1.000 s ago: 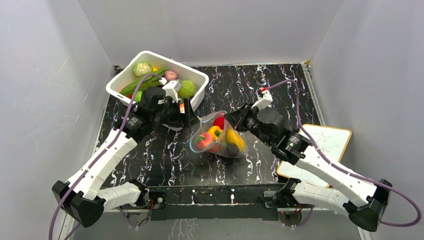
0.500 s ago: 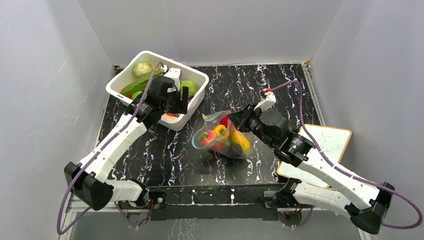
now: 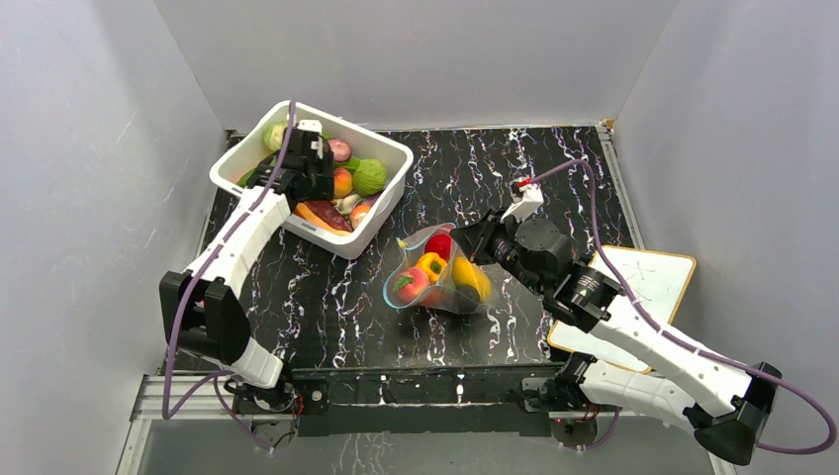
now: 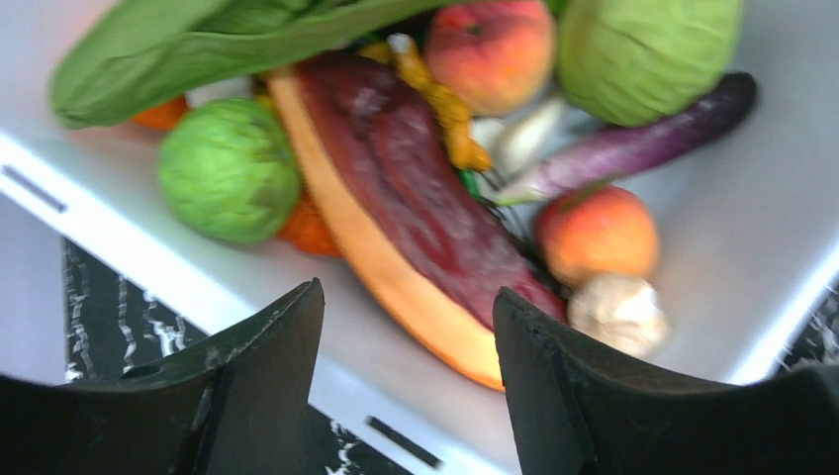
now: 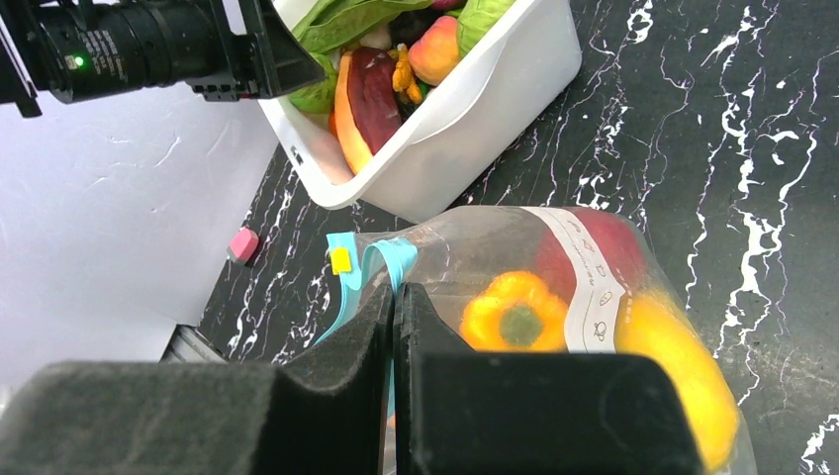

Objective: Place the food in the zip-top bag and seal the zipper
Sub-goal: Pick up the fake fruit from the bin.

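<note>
bag [image 5: 465, 242] rim pinched in right gripper [image 5: 394, 297]; left gripper [image 4: 408, 297] splayed, empty, above food [image 4: 416, 188] in tub [image 4: 752, 228].

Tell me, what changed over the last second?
The left end effector swung away from the bag, back over the tub, and now hangs open above the food there. The right end effector stayed shut on the bag's edge; the bag barely moved.

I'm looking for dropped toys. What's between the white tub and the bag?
Nothing: only bare black marbled table separates tub and bag, seen from the top view.
</note>
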Controlling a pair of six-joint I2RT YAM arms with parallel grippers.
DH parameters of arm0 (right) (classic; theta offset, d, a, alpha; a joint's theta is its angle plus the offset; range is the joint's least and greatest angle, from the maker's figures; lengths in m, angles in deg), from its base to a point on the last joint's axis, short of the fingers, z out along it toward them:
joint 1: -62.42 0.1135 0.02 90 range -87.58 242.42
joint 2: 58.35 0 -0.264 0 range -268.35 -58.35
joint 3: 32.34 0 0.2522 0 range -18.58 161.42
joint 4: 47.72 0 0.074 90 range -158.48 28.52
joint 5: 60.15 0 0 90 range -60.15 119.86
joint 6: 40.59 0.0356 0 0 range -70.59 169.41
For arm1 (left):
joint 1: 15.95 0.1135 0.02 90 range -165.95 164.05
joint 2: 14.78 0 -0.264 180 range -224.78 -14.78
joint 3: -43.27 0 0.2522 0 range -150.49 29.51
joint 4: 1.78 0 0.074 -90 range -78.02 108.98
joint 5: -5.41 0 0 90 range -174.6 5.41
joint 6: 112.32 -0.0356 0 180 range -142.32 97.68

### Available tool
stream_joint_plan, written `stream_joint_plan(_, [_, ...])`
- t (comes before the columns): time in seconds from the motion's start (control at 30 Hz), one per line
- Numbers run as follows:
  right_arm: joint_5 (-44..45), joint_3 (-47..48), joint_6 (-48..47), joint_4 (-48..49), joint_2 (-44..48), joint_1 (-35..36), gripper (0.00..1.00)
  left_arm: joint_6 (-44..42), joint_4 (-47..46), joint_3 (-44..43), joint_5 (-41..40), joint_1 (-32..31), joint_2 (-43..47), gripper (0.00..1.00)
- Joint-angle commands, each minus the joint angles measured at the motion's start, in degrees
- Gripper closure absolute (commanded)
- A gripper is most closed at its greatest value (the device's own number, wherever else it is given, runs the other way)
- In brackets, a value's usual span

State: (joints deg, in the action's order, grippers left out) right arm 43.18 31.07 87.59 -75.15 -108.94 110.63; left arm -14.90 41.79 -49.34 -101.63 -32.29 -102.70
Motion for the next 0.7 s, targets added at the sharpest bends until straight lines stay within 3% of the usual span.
stream_joint_plan(0.0, [-0.59,-0.4,-1.47,6.37,1.41,-0.22,1.0,-1.53,-1.31,-3.02,-5.49,3.36,-0.63,0.35])
stream_joint_plan(0.1, [-0.31,-0.44,-1.64,6.37,1.0,-0.22,1.0,-3.39,-3.19,-2.79,-10.84,3.74,-1.66,0.27])
stream_joint_plan(0.67, [-0.81,-0.57,-0.91,6.27,1.19,-0.22,1.0,-6.82,-4.42,-5.52,-11.8,7.5,-8.28,0.2])
